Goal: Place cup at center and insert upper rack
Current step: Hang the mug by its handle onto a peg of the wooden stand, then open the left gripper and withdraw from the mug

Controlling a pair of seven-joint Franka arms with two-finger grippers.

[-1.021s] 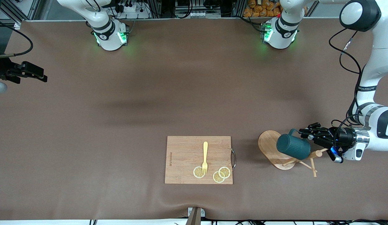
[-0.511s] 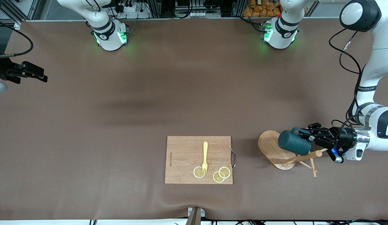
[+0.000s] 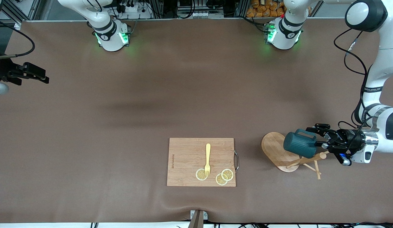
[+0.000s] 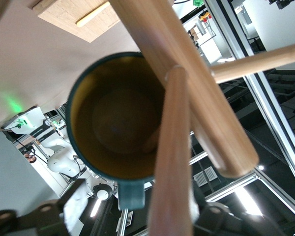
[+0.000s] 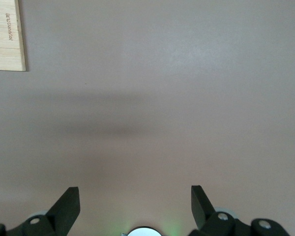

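Note:
The upper rack (image 3: 274,148), a light wooden mug tree, stands upright near the left arm's end of the table, with its post and pegs (image 3: 315,166) rising to the left gripper's height. The dark teal cup (image 3: 299,145) hangs sideways on a peg, mouth toward the left gripper. My left gripper (image 3: 321,136) is open, its fingers spread on either side of the cup's handle (image 4: 132,194). The left wrist view looks into the cup's olive inside (image 4: 115,118), crossed by the post (image 4: 187,83) and a peg. My right gripper (image 3: 41,77) waits open over bare table at the right arm's end.
A rectangular wooden cutting board (image 3: 187,152) with a yellow fork (image 3: 208,158) and lemon slices (image 3: 224,176) lies near the front-camera edge, beside the rack toward the table's middle. Its corner shows in the right wrist view (image 5: 5,34). Brown cloth covers the table.
The left gripper has drawn back a little from the rack's base and its fingers have spread wider. The cup shifted slightly the same way along the peg. The right arm has not moved.

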